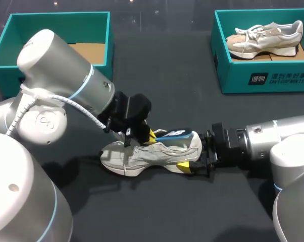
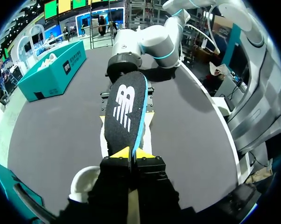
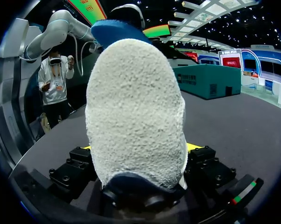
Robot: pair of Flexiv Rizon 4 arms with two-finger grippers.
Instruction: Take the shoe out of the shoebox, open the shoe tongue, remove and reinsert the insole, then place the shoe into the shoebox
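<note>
Tabletop (image 1: 167,212): right gripper (image 3: 139,156) clamps shoe (image 1: 152,156) — only wrist view shows left gripper (image 2: 132,153) pinching insole (image 2: 126,109).

- Shoe (image 1: 142,156) lies mid-table, heel between the right gripper (image 1: 196,154) fingers.
- Insole (image 2: 126,112) above the shoe, pinched in the left gripper (image 2: 132,154).
- Left shoebox (image 1: 56,20) far left.
- Right shoebox (image 1: 263,75) far right, second shoe (image 1: 265,39) inside.

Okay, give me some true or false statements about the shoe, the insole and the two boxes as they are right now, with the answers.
1. The left end effector pinches the insole. True.
2. The shoe sits inside a shoebox. False: it lies on the table between the arms.
3. The right end effector grips the shoe's heel. True.
4. Both shoeboxes are empty. False: the right shoebox holds a second shoe; only the left shoebox looks empty.
</note>
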